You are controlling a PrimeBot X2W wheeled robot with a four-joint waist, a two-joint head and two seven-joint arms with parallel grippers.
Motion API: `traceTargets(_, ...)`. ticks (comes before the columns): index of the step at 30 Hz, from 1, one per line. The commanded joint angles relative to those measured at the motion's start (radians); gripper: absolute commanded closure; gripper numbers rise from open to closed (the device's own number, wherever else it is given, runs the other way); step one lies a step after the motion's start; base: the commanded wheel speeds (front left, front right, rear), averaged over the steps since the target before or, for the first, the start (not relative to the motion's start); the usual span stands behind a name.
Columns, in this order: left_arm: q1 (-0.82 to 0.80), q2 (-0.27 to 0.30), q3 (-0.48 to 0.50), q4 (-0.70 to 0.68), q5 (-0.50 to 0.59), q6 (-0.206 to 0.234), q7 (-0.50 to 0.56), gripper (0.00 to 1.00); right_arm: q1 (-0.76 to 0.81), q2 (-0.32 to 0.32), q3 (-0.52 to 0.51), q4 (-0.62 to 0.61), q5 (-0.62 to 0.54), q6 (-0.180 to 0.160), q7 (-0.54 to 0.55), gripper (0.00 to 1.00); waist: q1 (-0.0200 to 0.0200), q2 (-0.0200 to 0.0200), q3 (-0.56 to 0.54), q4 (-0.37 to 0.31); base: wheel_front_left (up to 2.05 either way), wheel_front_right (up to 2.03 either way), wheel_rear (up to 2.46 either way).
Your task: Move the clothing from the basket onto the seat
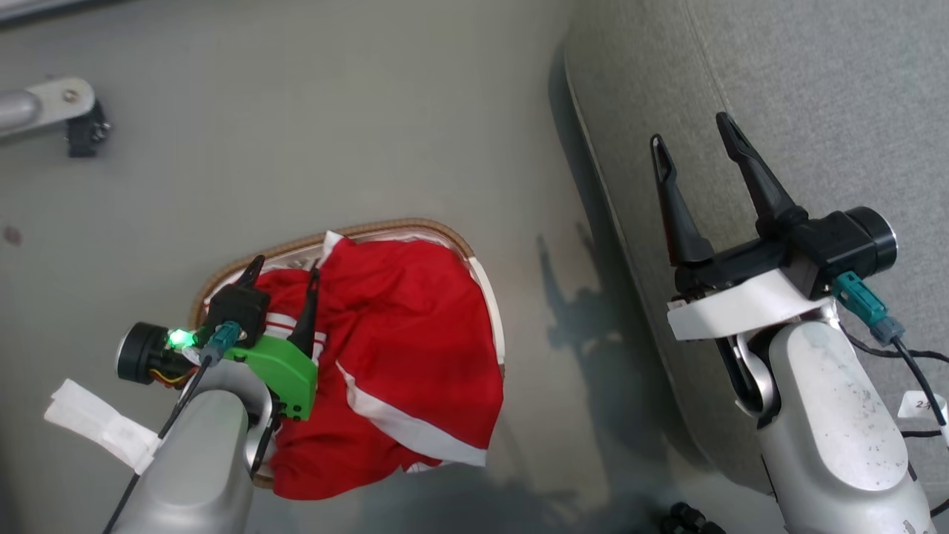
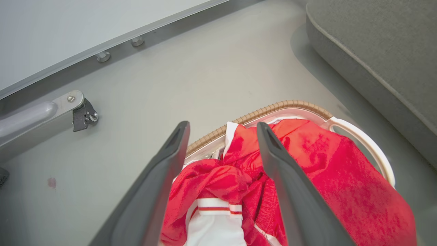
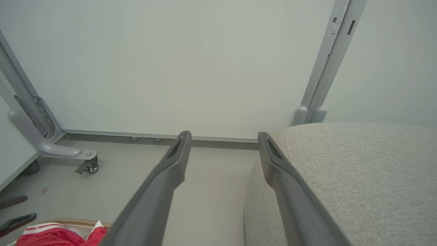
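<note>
Clothing [image 1: 400,334] crumpled lengthwise along basket [image 1: 400,222], spilling past its near rim, basket mostly covered, left hand [image 1: 286,265] fingers apart above it, right hand [image 1: 689,130] apart over seat [image 1: 815,74]

A bare test room: grey floor [image 1: 371,111], white partition panels [image 3: 170,68] in metal frames [image 3: 325,65] on castors [image 3: 89,166].

Readable only in part: small white paper tag [image 1: 923,406] on the thin black cable [image 1: 916,374], just beside the pale grey right forearm [image 1: 838,430]. Close to the right edge of the head view, seen against the large grey woven-fabric seat cushion [image 1: 815,89]. Handwritten in dark ink: "2", then a second mark, perhaps "4", too small to settle.
</note>
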Motion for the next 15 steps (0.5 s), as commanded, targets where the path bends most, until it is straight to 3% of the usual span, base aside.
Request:
traceTargets(1,-0.036,0.015,-0.009,0.019,0.007,-0.003,-0.001,0.00,-0.018,0.000,0.005,-0.008,0.013,-0.001,-0.005,0.00,-0.0001,0.0000,0.105,-0.067,0.00,0.00,0.00)
traceTargets(15,-0.166,0.082,-0.074,0.234,0.023,-0.002,-0.001,0.00,-0.065,0.000,0.064,-0.045,0.055,-0.001,-0.005,0.00,-0.0001,0.0000,0.242,-0.118,0.00,0.00,0.00)
